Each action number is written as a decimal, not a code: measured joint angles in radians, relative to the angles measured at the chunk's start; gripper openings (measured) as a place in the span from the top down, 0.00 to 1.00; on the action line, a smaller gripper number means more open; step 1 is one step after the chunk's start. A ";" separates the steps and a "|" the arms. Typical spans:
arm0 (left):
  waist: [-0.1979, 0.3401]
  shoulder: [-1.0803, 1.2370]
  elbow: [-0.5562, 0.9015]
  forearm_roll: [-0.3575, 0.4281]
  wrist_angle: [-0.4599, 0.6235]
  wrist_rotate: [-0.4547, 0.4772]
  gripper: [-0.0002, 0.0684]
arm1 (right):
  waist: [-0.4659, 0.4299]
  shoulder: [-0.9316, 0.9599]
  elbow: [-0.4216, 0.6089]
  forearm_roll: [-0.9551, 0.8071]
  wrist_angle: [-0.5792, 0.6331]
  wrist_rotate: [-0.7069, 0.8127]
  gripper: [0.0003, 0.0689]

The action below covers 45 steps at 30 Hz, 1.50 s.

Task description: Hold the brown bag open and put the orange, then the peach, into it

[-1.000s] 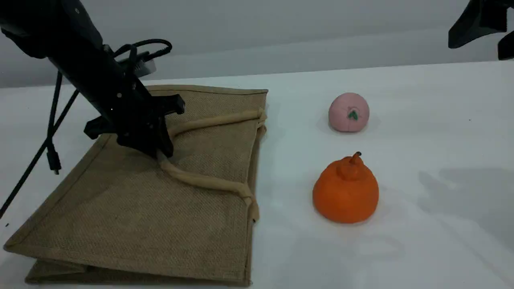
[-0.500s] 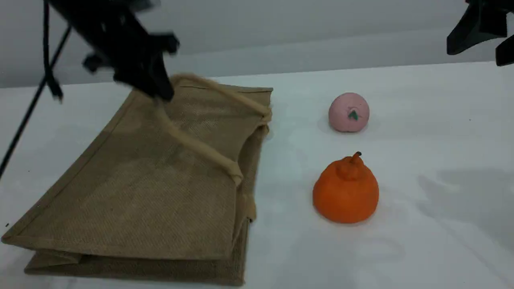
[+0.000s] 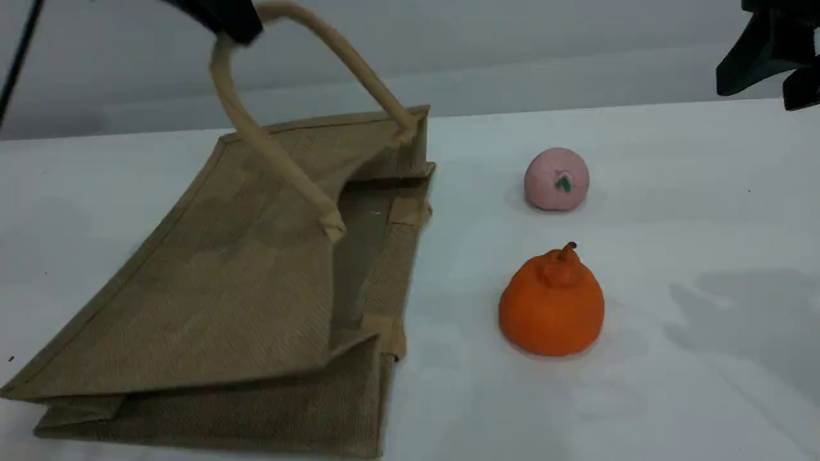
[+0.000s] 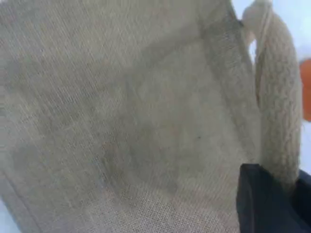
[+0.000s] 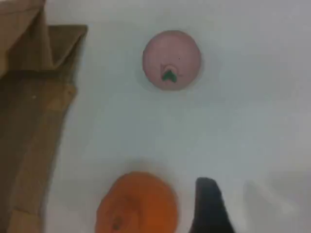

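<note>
Tan-brown woven jute makes up the largest thing we see: the brown bag [image 3: 211, 288], a big gusseted tote lying on its side toward the left edge of the white desk [image 3: 672, 192], its mouth facing the fruit on the right. Its upper panel is raised by one pale beige padded loop handle [image 3: 282, 160], so the mouth gapes in a dark wedge; the second handle we cannot make out.

We have the left gripper [image 3: 224, 16], at the top edge of the scene view, clamped together on the top of that handle loop; the left wrist view shows its dark fingertip pressed against the padded cord. The right gripper [image 3: 778, 54] hangs high over the desk's far right corner, holding nothing, and we cannot tell how far apart its jaws stand.

Next in size, the orange [image 3: 551, 304], a bright knobbed toy fruit with a short dark stem, sits upright just right of the bag's mouth, nearer the front edge. The peach [image 3: 557, 179], a small pale pink ball with a green leaf mark, rests behind it, well apart.

We judge the opening step in hand. Next, the right gripper must descend onto the orange, grasp it, and carry it leftward into the mouth.
</note>
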 joint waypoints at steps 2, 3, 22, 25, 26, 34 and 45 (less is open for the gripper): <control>0.000 -0.040 0.000 -0.013 0.001 0.015 0.86 | 0.000 0.000 0.000 0.000 -0.002 0.000 0.43; 0.000 -0.055 0.001 -0.015 0.002 0.031 0.86 | 0.000 0.000 0.000 0.000 -0.005 0.001 0.43; 0.002 -0.168 0.002 -0.245 -0.002 0.323 0.86 | 0.000 0.000 0.000 -0.002 -0.049 -0.047 0.43; 0.002 -0.169 0.002 -0.223 -0.002 0.312 0.86 | 0.000 0.000 0.000 -0.002 -0.049 -0.047 0.43; 0.002 -0.173 0.002 -0.214 -0.002 0.312 0.86 | 0.000 0.000 0.000 -0.002 -0.045 -0.048 0.43; 0.002 -0.266 0.003 -0.220 -0.003 0.312 0.86 | 0.034 0.000 0.000 0.041 0.020 -0.113 0.43; 0.002 -0.288 0.003 -0.167 -0.002 0.294 0.86 | 0.162 0.136 0.000 0.123 -0.079 -0.180 0.43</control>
